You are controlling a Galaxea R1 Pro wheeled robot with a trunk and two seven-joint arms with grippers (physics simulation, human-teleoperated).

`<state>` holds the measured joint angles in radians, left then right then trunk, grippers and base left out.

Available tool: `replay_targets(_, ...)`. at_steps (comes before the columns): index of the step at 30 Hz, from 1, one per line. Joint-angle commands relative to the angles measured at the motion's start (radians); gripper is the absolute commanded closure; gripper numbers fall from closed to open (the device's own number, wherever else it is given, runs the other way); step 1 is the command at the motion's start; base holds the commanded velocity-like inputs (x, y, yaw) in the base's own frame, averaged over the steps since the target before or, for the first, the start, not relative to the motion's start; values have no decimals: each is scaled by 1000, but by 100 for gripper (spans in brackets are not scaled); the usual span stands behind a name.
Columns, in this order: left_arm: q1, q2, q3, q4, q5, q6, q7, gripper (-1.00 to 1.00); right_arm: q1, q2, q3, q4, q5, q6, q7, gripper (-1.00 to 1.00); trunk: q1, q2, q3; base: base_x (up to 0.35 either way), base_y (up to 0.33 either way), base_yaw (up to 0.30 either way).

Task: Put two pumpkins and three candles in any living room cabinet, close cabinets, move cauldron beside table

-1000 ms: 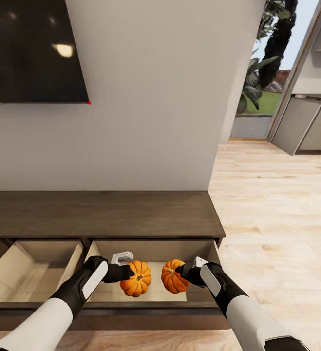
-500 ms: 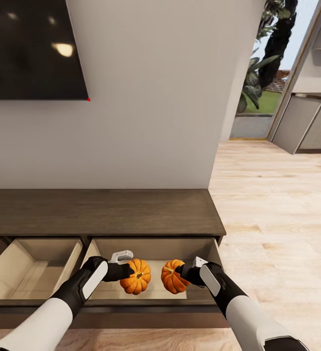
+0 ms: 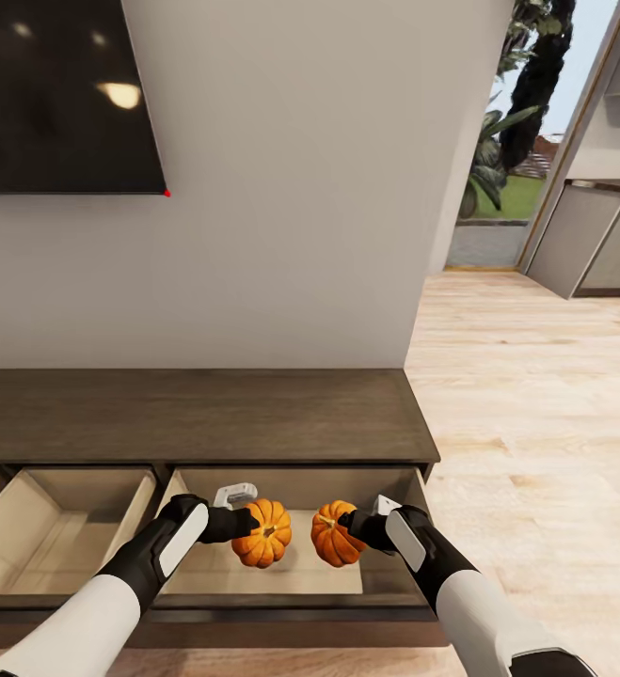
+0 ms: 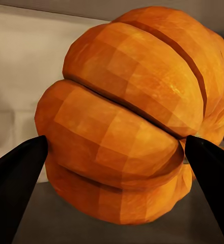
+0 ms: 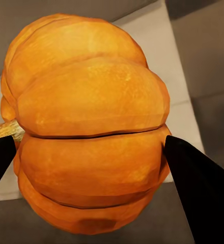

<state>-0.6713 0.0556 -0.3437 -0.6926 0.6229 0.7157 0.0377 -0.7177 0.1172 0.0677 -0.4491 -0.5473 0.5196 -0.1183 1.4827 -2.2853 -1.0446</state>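
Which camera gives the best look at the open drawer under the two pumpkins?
The head view: it shows the whole open right-hand drawer with its pale inside, below both held pumpkins. The left wrist view and right wrist view catch just slivers of it behind each pumpkin.

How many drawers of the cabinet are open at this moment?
2. The left drawer is pulled out, as is the right drawer, above which each gripper holds a pumpkin. More of the cabinet may continue past the picture's left edge.
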Motion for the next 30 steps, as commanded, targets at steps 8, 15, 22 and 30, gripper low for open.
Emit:
replay_targets(8, -1, 1, -5, -1, 6, 2, 4, 100, 0, -1, 6, -2, -11, 3, -9, 100, 11, -21, -10, 7, 0, 0)
replay_targets(15, -1, 1, -5, -1, 6, 2, 4, 100, 0, -1, 6, -2, -11, 3, -9, 100, 38, -70, -32, 0, 0, 0)
replay_targets(22, -1, 1, -5, -3, 6, 1, 4, 100, 0, -2, 6, 0, -12, 2, -9, 100, 46, -84, -38, 0, 0, 0)
replay_targets(30, -1, 1, -5, -5, 6, 1, 4, 100, 0, -2, 6, 0, -14, 2, -10, 100, 46, -84, -38, 0, 0, 0)
